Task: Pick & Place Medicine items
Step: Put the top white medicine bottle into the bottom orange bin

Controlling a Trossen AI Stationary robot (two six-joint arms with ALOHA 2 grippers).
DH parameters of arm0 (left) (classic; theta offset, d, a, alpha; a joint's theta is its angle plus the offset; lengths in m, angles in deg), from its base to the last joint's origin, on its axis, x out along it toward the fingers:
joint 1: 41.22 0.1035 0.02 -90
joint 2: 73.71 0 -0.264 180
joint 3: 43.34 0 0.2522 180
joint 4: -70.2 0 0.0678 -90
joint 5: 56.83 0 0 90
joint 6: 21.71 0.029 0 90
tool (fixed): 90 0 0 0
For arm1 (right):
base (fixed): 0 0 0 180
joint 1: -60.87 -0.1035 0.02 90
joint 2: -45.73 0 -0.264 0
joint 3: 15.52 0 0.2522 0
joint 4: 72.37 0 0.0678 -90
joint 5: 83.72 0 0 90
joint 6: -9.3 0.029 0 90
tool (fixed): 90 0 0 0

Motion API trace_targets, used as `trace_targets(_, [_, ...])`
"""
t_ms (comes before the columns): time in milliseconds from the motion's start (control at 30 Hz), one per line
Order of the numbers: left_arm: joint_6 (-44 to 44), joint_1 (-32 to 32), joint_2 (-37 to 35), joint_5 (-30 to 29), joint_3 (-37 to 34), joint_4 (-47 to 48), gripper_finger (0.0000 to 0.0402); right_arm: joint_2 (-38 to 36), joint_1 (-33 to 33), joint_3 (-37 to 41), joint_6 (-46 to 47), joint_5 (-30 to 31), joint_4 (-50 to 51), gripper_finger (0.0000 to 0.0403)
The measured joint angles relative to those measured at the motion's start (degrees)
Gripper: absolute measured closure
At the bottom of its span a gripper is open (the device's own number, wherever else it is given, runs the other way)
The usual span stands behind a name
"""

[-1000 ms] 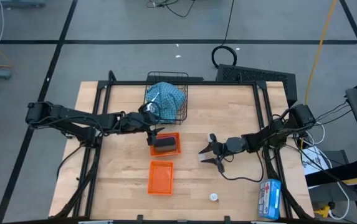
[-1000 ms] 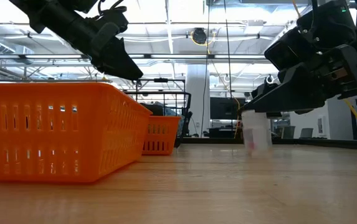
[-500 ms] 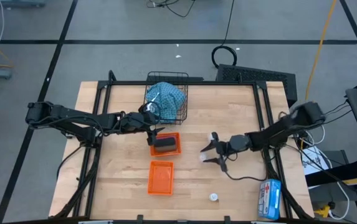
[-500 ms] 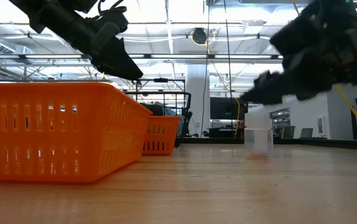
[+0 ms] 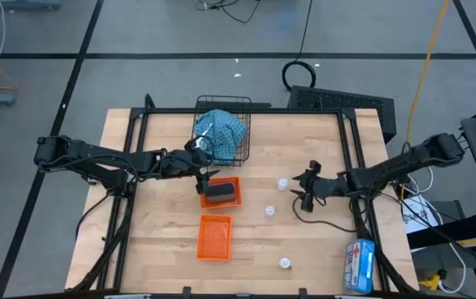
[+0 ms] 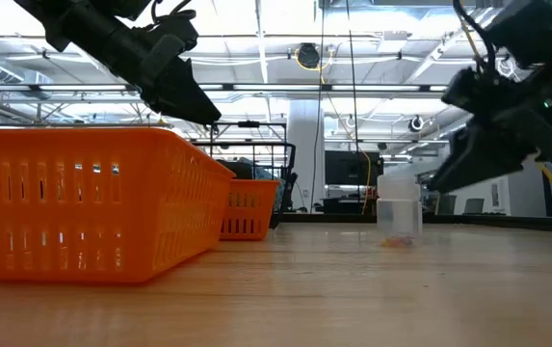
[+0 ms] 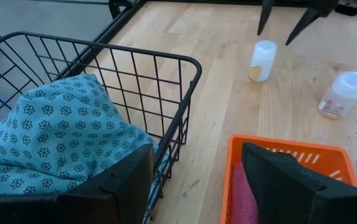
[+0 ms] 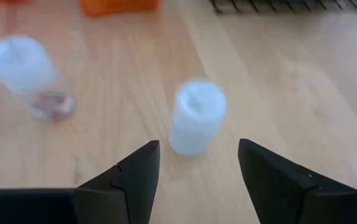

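Three white vials stand upright on the table: one (image 5: 282,183) (image 8: 195,116), one (image 5: 269,212) (image 8: 28,74), and one (image 5: 285,263) close to the near edge. My right gripper (image 5: 301,193) (image 8: 197,177) is open, slants down toward the table, and faces the first vial from the right without touching it. The blue patterned pouch (image 5: 221,131) (image 7: 60,137) lies in a black wire basket. A black oblong (image 5: 221,192) and something pink (image 7: 243,196) lie in an orange basket. My left gripper (image 5: 207,176) (image 7: 197,186) hangs open over that basket's far edge. The brown bar does not show.
A second orange basket (image 5: 215,236) sits nearer the table's near edge. A blue-and-white printed packet (image 5: 359,264) lies at the near right corner. A black frame (image 5: 347,141) runs round the table. Bare wood (image 5: 304,141) lies between the wire basket and the right arm.
My right gripper has drawn back from the middle vial toward the table's right edge and a little toward the far edge. That vial stays standing on the table. The far vial, covered by the gripper before, now shows in front of its fingers.
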Motion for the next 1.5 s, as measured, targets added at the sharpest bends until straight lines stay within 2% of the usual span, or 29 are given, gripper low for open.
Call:
trace_targets(167, [0.38, 0.00, 0.00, -0.01, 0.00, -0.05, 0.0153, 2.17, 0.00, 5.66, 4.72, -0.02, -7.35, 0.0195])
trace_targets(367, [0.50, 0.00, 0.00, -0.02, 0.00, -0.10, 0.0153, 8.46, 1.11, 12.01, 7.28, -0.01, -26.07, 0.0194])
trace_targets(467, [0.47, 0.00, 0.00, -0.02, 0.00, -0.51, 0.0153, 12.89, 1.67, 12.25, 5.66, -0.17, -31.45, 0.0185])
trace_targets(733, [0.00, 0.00, 0.00, -0.02, 0.00, -0.99, 0.0153, 25.93, 3.08, 12.12, 4.08, -2.10, -43.68, 0.0127])
trace_targets(867, [-0.02, 0.00, 0.00, -0.02, 0.00, -1.12, 0.0153, 31.10, 3.39, 11.18, 2.44, -2.00, -49.60, 0.0122])
trace_targets(1100, [-0.41, 0.00, 0.00, -0.02, 0.00, -1.27, 0.0153, 37.06, 4.17, 8.71, -1.23, -0.42, -52.36, 0.0159])
trace_targets(1300, [-0.60, 0.00, 0.00, -0.02, 0.00, -1.45, 0.0153, 38.56, 4.22, 8.54, -2.30, -0.49, -55.01, 0.0218])
trace_targets(1500, [-5.97, 0.48, 0.00, -0.06, 0.00, -1.45, 0.0153, 38.71, 4.24, 8.59, -3.41, -0.41, -58.44, 0.0275])
